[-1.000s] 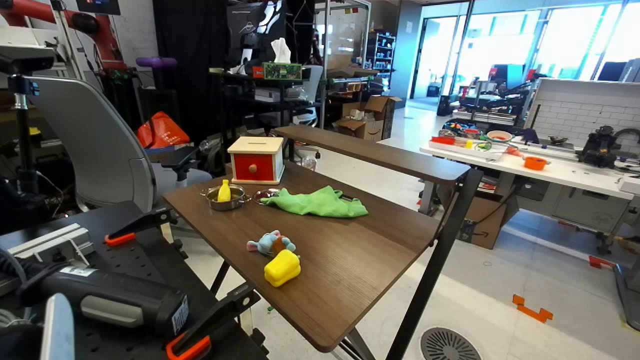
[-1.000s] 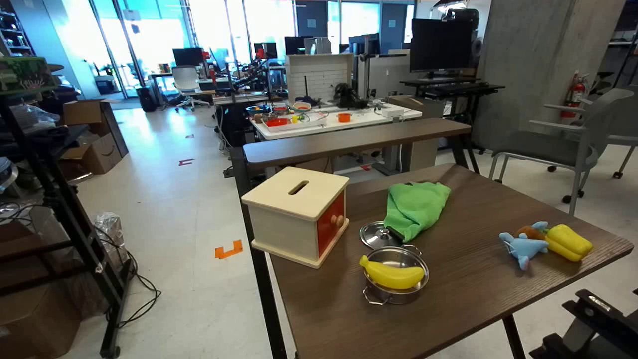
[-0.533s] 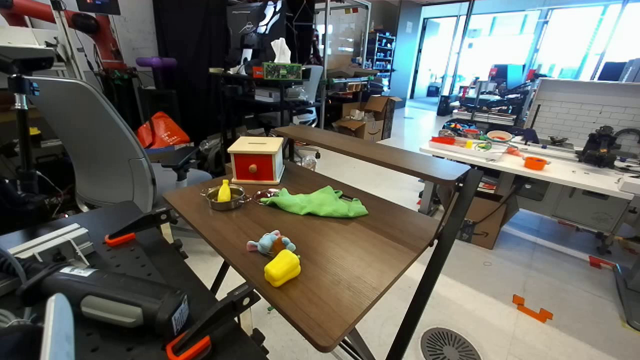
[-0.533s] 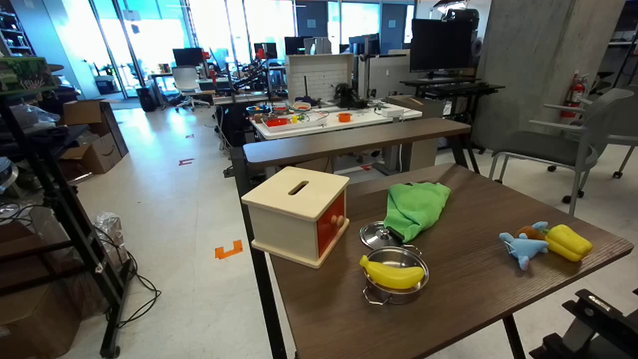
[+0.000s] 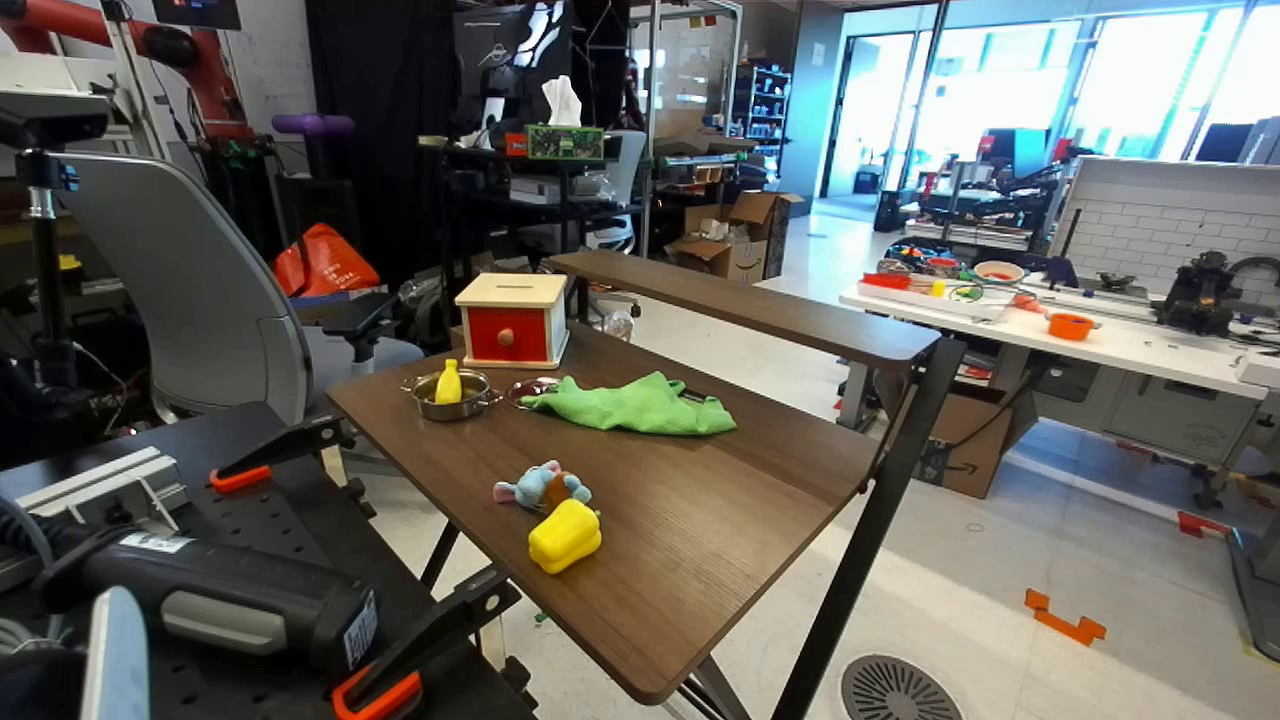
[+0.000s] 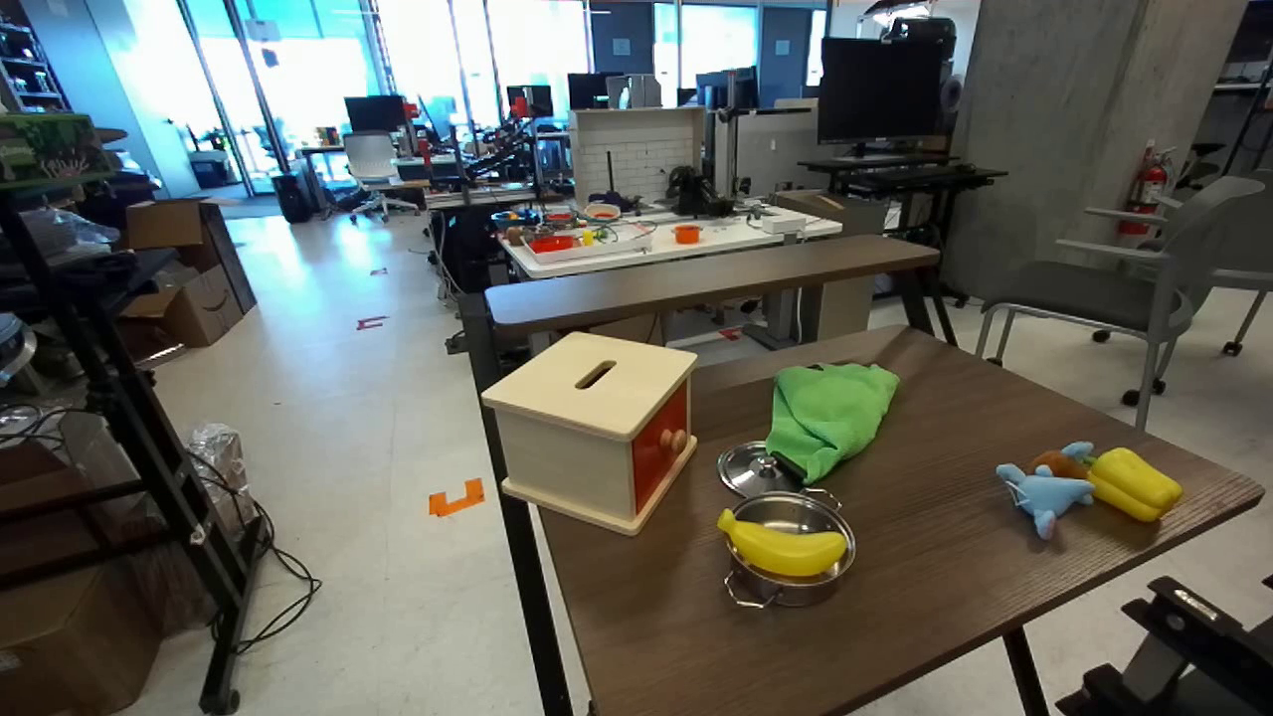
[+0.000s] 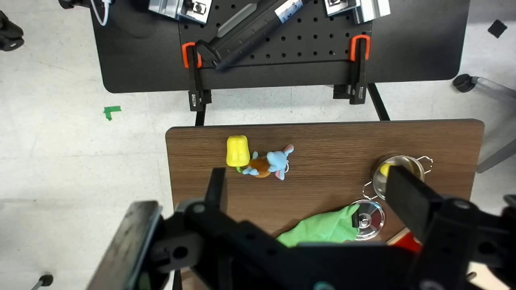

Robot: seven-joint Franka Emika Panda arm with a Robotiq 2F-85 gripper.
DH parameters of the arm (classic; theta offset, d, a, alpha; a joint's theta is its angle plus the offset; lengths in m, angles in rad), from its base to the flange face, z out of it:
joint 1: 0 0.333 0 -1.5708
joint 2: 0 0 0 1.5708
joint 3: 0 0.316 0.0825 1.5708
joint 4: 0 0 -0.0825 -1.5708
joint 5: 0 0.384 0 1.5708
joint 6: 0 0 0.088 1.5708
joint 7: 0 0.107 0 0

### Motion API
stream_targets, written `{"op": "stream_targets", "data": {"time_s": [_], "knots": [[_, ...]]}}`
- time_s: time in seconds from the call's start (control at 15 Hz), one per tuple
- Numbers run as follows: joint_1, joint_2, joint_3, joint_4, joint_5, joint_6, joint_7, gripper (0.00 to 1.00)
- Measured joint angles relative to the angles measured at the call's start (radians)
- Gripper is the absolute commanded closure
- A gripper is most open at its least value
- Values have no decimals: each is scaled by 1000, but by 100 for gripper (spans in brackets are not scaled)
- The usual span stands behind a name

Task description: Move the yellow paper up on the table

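No yellow paper shows; a yellow toy pepper with a green stem lies on the brown table near its edge, seen in both exterior views (image 5: 565,536) (image 6: 1136,484) and in the wrist view (image 7: 238,151). The table's bare wood shows in the wrist view (image 7: 322,141). A blue and brown plush toy (image 7: 276,162) touches or nearly touches the pepper. My gripper (image 7: 308,173) is wide open and empty, high above the table. The pepper lies beyond the left fingertip in the wrist view. The gripper is out of both exterior views.
A green cloth (image 6: 830,418) partly covers a pot lid (image 6: 753,469). A metal pot (image 6: 796,594) holds a yellow banana (image 6: 786,547). A wooden box with a red drawer (image 6: 597,428) stands at the table's end. A raised shelf (image 5: 740,305) runs along one side. A black table with clamps (image 7: 153,60) stands alongside.
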Motion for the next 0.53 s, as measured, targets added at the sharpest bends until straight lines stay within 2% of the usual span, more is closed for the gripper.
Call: {"op": "stream_targets", "data": {"time_s": [0.2, 0.53], "knots": [[-2, 6, -4, -24, -1, 37, 0, 0], [-28, 93, -12, -134, -17, 328, -1, 0]]}}
